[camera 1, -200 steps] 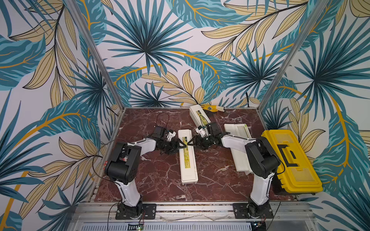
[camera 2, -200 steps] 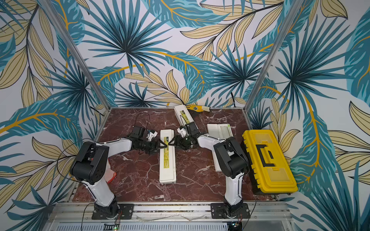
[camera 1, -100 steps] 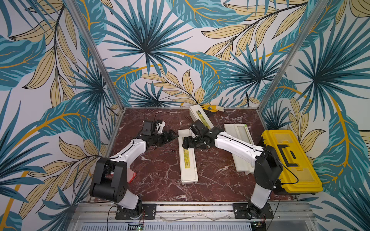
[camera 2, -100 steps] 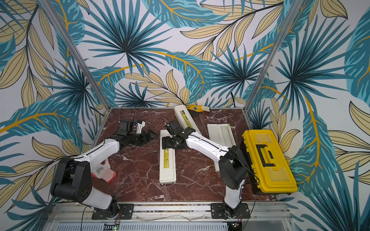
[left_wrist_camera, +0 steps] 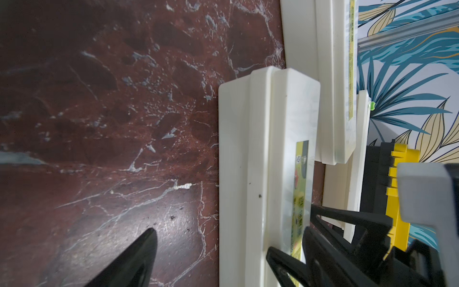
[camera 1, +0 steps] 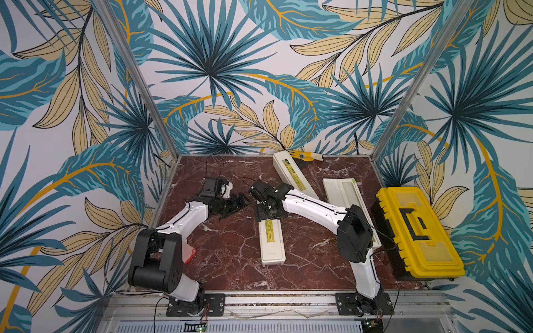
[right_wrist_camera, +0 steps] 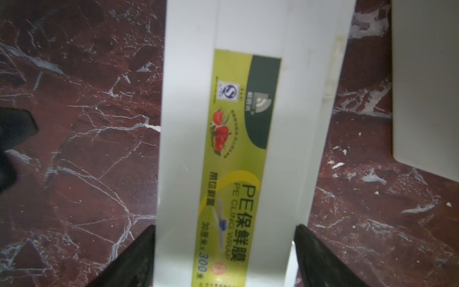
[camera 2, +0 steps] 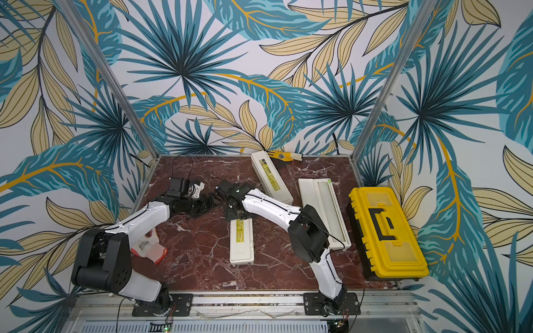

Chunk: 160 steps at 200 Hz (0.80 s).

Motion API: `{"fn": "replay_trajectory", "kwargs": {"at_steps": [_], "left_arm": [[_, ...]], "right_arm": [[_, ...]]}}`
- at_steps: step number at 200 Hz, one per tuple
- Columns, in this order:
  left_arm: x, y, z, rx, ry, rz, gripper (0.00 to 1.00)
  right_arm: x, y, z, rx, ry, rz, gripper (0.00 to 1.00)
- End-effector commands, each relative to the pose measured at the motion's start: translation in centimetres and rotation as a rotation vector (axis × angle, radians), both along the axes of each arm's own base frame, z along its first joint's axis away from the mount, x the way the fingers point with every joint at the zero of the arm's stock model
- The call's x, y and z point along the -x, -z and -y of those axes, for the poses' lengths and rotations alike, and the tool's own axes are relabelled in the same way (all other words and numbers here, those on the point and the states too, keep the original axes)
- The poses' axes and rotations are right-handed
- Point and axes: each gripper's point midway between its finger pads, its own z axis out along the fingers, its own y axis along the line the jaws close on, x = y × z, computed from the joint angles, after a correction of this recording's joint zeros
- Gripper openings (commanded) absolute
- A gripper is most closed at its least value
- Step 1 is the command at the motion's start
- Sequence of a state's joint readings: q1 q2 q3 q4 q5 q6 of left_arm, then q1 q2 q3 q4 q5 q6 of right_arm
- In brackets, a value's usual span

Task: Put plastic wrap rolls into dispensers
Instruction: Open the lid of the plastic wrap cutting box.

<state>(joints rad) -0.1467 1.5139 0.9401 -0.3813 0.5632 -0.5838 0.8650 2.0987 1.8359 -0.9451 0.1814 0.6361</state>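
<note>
Smooth cream plastic dispenser (glossy marbled tabletop)

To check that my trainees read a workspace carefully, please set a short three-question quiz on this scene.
1. True or false: the dispenser beside the yellow toolbox has its lid shut.
2. The right hand straddles: A the yellow toolbox, B the middle dispenser, C nothing.
3. Fill in: the left hand holds ___.
Key: 1 false, it lies open; 2 B; 3 nothing.
</note>
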Motion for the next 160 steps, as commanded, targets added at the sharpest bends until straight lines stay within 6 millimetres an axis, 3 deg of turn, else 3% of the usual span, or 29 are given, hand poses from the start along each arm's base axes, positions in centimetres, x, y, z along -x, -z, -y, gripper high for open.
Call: {"fn": "replay_trajectory", "kwargs": {"at_steps": [1,27,85,123,128,160], "left_arm": [[0.7,0.6,-0.3,-0.012,0.001,-0.015,0.92],[0.8,0.8,-0.1,0.0,0.009,-0.029,0.91],[1.6,2.0,1.1,0.03,0.045,-0.084,0.91],[2.4,2.6,1.8,0.021,0.067,-0.111,0.91],[2.5,2.7,1.8,0.017,0.07,-0.116,0.91],[2.8,3.2,2.5,0.003,0.091,-0.135,0.91]], "right_arm": [[1.2,0.9,1.5,0.075,-0.002,-0.059,0.76],[1.3,0.0,0.3,-0.002,-0.026,-0.056,0.69],[0.9,-3.1,-2.3,-0.267,-0.075,-0.034,0.64],[0.9,-3.9,-4.7,-0.452,-0.1,-0.061,0.64],[-0.2,-4.1,-4.1,-0.479,-0.081,-0.06,0.64],[-0.5,-4.0,-4.9,-0.546,-0.088,-0.094,0.64]]}}
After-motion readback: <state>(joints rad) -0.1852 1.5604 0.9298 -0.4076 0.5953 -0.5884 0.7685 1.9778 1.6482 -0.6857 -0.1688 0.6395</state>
